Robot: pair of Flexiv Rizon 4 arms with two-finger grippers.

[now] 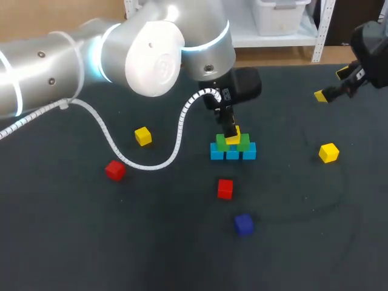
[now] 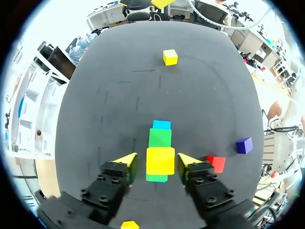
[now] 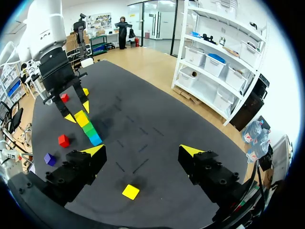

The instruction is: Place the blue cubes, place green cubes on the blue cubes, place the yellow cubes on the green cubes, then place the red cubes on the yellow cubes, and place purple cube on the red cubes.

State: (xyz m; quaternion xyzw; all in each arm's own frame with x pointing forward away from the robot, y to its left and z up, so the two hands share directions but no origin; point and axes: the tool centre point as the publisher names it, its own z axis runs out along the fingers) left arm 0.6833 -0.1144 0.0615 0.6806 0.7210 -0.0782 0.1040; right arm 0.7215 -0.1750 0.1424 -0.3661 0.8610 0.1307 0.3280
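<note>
Left gripper (image 2: 157, 160): fingers apart, flanking yellow cube (image 2: 160, 161) atop 2 green cubes (image 1: 244, 143).
Base: 3 blue cubes (image 1: 233, 152).
Right gripper (image 3: 143, 151): fingers wide apart, over a loose yellow cube (image 3: 130, 192).

Three light-blue plastic cubes (image 1: 233, 153), apparently two green cubes (image 1: 244, 144), three yellow cubes (image 1: 143, 136), two red cubes (image 1: 225, 188), one purple cube (image 1: 244, 224).

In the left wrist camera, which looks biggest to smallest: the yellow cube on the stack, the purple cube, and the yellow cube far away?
1. Yellow cube on the stack: biggest, being nearest.
2. Purple cube and far yellow cube look alike; I cannot rank them.
</note>
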